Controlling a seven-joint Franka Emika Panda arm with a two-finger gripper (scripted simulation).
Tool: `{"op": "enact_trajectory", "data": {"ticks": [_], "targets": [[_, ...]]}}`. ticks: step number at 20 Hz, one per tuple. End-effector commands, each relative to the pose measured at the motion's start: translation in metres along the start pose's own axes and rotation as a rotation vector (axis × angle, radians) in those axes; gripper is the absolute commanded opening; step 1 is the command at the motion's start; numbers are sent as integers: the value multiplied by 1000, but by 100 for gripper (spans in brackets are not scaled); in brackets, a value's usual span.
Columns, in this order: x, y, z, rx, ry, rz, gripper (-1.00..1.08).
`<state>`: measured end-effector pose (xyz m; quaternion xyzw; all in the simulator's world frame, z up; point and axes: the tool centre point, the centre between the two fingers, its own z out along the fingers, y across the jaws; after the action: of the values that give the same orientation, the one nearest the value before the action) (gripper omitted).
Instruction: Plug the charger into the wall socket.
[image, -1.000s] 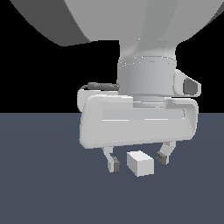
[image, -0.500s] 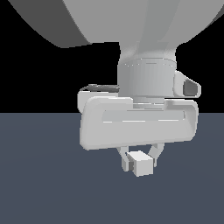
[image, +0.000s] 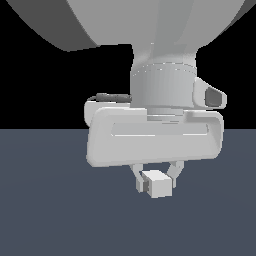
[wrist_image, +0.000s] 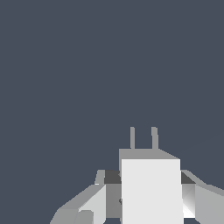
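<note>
The small plain white-grey rectangular charger (image: 158, 183) sits between the two pale fingers of the claw (image: 156, 181), low in the exterior view and a little to that view's right of centre, directly beneath the broad light-grey hand body. The fingers press against its two opposite flat sides, so the claw is pinching the charger rather than standing spread. In the wrist view the charger (wrist_image: 151, 190) fills the gap between the fingers (wrist_image: 94, 199), and its two thin grey prongs (wrist_image: 143, 138) stick out of its far end, pointing away from the camera over the dark slate-blue surface (wrist_image: 87, 78).

Judging by its look, the charger is a stiff, hard-sided block, probably light, with smooth faces that could slip or twist if held only at an edge. The flat side faces are the sensible place to grip, near the middle of the body and well behind the prongs, so that the prongs stay free and straight. The prongs seem the delicate part: thin, and likely to jam if they meet the holes at a tilt.

By count: one charger, two prongs on it, one claw with two fingers. The flat square wall socket is in neither view, so where it stands relative to the charger cannot be told. Whether the charger touches the surface or hangs just above it is not clear.
</note>
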<state>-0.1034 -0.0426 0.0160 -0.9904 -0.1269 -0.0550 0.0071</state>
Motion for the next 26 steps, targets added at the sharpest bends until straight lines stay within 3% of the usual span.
{"op": "enact_trajectory", "data": {"ticks": [1, 26], "targets": [[3, -4, -3, -2, 1, 18, -100], [66, -70, -64, -43, 2, 389, -100]]}}
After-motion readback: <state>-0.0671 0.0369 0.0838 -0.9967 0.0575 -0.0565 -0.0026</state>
